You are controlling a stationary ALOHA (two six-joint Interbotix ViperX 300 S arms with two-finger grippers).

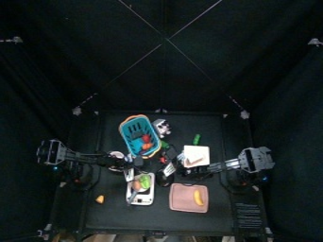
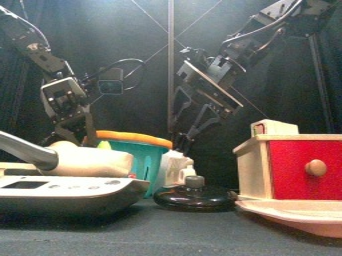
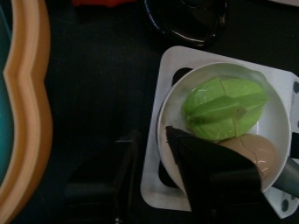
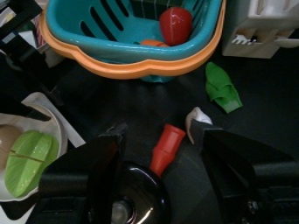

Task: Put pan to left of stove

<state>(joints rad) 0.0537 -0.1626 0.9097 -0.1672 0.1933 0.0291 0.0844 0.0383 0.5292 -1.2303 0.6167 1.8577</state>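
top: pan (image 1: 143, 181) on stove (image 1: 140, 194), L hand (image 1: 131, 171) over it, R hand (image 1: 187, 163) parked beside stove | front: stove (image 2: 60, 190) near, pan hidden? | L wrist: jaws apart straddling pan (image 3: 228, 105) rim on stove (image 3: 170, 131) | risk: shallow rim bite, pan slips/tips when lifted

Both arms are black, built from angular links with thin cables looping along them. The left gripper (image 3: 158, 171) and right gripper (image 4: 158, 162) have flat matte black jaws.
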